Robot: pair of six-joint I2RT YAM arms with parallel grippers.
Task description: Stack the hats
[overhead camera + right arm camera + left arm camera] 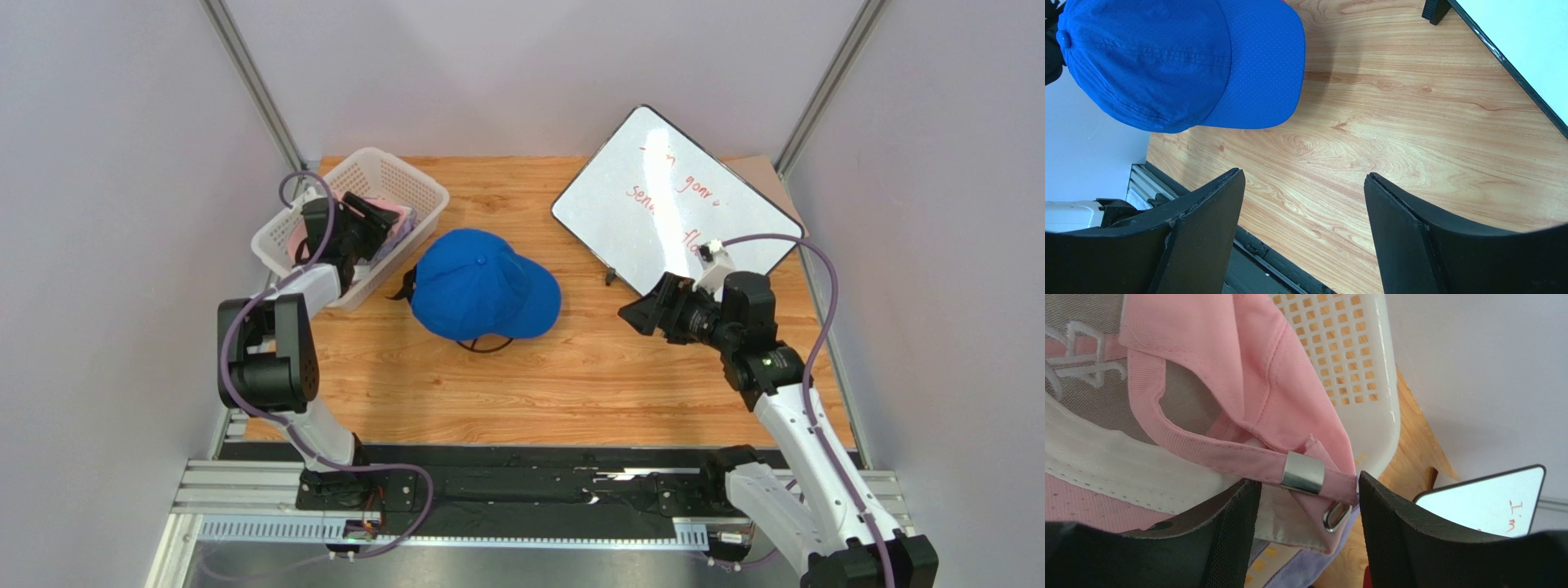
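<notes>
Reaching into the white basket (1352, 361), your left tool (1309, 491) stands jaws apart. The light pink cap (1229, 367) has its back strap lying across the gap, nothing clamped. Close on fabric beside the metal buckle (1303, 473), not on it, then lift straight up, clear of the lavender cap (1303, 571) beneath. Left arm: elbow folded, wrist dipped over the basket. Royal blue cap (478, 284): mid-bench (1413, 110). Right tool (1303, 184): apart, empty, high over bare wood.

The left arm (267, 349) reaches forward, the left gripper (1309, 490) tilted down with its jaws apart. The right arm (803, 423) bends inward, the right gripper (1303, 184) spread wide.
</notes>
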